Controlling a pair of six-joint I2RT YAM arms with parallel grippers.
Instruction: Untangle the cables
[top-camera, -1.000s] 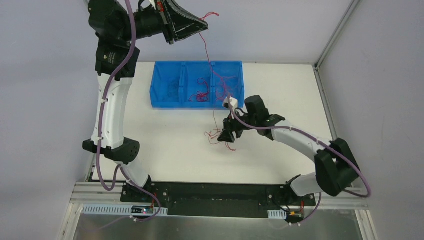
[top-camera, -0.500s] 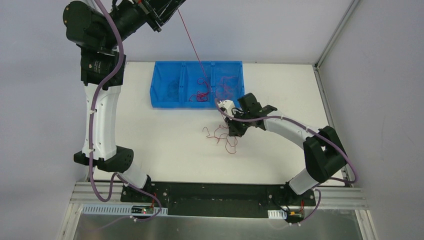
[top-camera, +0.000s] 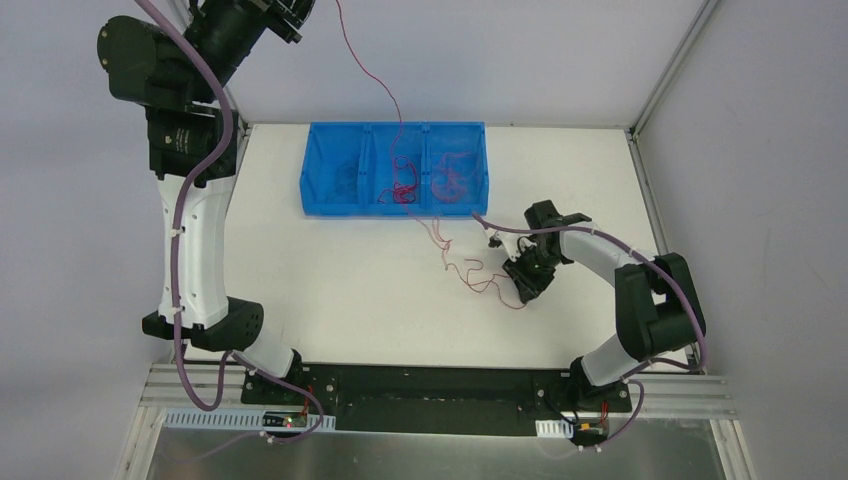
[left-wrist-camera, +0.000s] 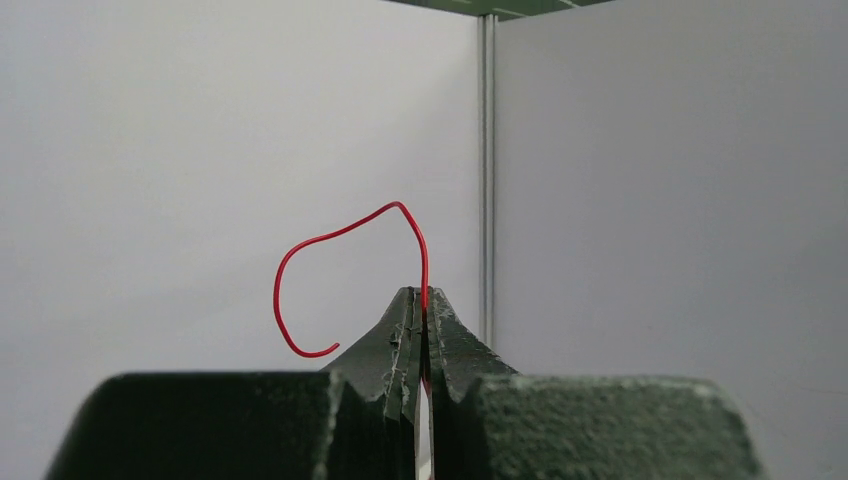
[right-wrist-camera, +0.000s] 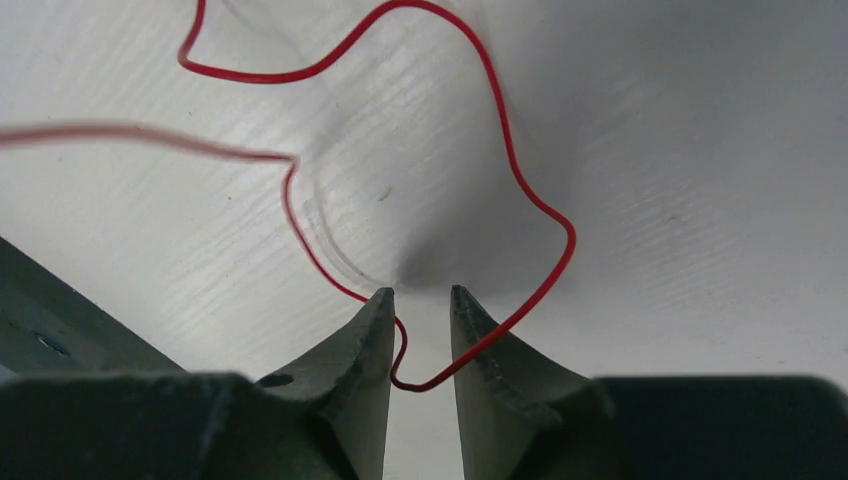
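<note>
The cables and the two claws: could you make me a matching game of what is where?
1 left gripper
2 right gripper
3 blue bin
4 loose cables

A lying on the white table
B raised high, shut on a red cable
C low over the table, jaws apart
D far side of the table, three compartments

Pairs: 1-B, 2-C, 3-D, 4-A

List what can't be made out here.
- Left claw: cut off by the top edge in the top view; wrist view shows it shut on a cable.
- Bin, left compartment: contents too dark and fine, top view.
- Right claw: gap too small to read, top view.
- Cable stretch at left, right wrist view: blurred.
</note>
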